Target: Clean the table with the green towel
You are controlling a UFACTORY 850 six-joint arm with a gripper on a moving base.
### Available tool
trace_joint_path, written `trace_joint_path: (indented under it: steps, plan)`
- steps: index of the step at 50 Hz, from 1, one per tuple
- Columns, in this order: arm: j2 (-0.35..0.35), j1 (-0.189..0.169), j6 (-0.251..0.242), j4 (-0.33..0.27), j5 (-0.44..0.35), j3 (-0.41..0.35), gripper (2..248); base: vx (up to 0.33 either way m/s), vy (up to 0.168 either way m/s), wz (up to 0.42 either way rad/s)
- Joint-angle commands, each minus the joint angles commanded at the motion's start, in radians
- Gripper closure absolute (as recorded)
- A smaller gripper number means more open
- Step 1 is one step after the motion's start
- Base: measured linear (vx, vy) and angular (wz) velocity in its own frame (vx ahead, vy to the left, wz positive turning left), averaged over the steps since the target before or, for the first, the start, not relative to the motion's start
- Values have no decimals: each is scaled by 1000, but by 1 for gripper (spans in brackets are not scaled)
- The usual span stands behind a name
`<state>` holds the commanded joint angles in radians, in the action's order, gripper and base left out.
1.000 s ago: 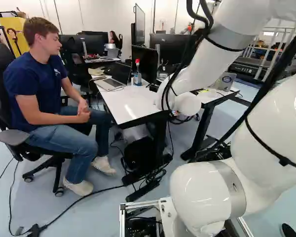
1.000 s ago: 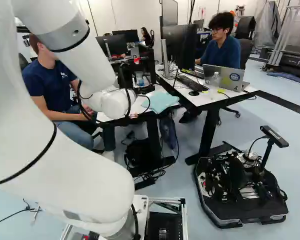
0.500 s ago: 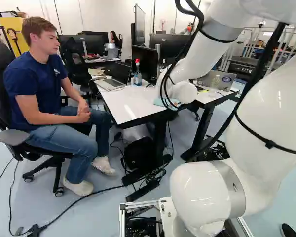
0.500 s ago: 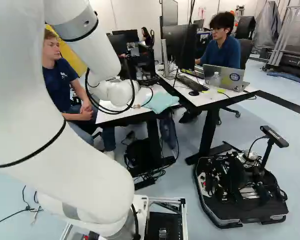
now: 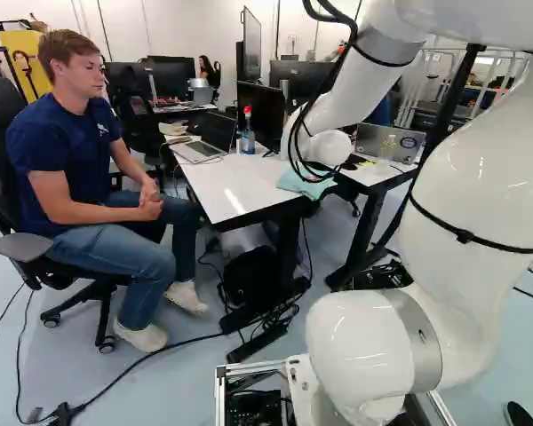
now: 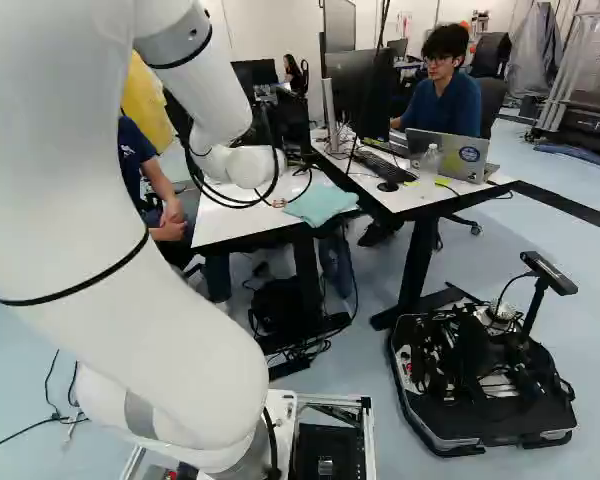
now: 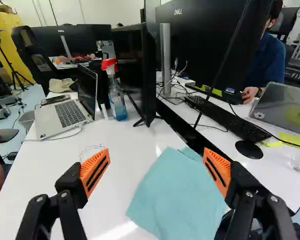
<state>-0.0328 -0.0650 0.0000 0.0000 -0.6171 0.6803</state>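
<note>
Green towel (image 7: 177,195) lies spread over the corner of the white desk (image 7: 55,167), next to the gap before the second desk (image 7: 275,175). Your gripper (image 7: 156,161) stands wide open above it with nothing between the orange pads, so picking it up looks like your step in hand. Centre over the cloth first: it sits more towards the finger on the second desk's side. Come straight down and pinch a raised fold near the middle, since flat cloth will likely slip out from under the pads if you close too high. You can't judge your height over the desk well from these views, so sink slowly and stop at light contact. Stay clear of the spray bottle (image 7: 117,102) and the monitor foot (image 7: 149,120). Once you've gripped it, lift slightly and check that the cloth follows before you wipe.
</note>
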Motion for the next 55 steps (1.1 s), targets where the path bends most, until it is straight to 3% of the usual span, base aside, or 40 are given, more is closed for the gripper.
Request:
trace_joint_path:
  steps: [31,55]
  plan:
    - [-91,-22,0,0,242,167,3,0,0,0]
    - [-111,-24,0,0,430,246,3,0,0,0]
